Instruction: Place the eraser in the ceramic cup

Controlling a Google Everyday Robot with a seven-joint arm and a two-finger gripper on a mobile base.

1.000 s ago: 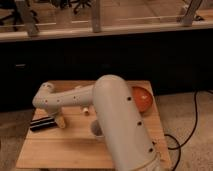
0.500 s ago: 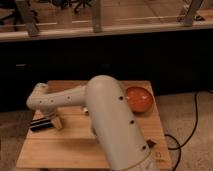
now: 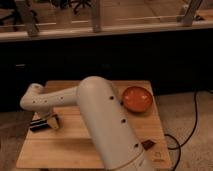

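The single camera looks down from high on the near side, facing across the wooden table [image 3: 70, 150] toward the far glass partition [image 3: 140, 15]. The arm [image 3: 107, 120] looms close at near centre, and the gripper [image 3: 52, 122] sits low over the table's left part.

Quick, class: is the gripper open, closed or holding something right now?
Gripper: at the left edge of the table, next to the eraser; open or closed cannot be told.
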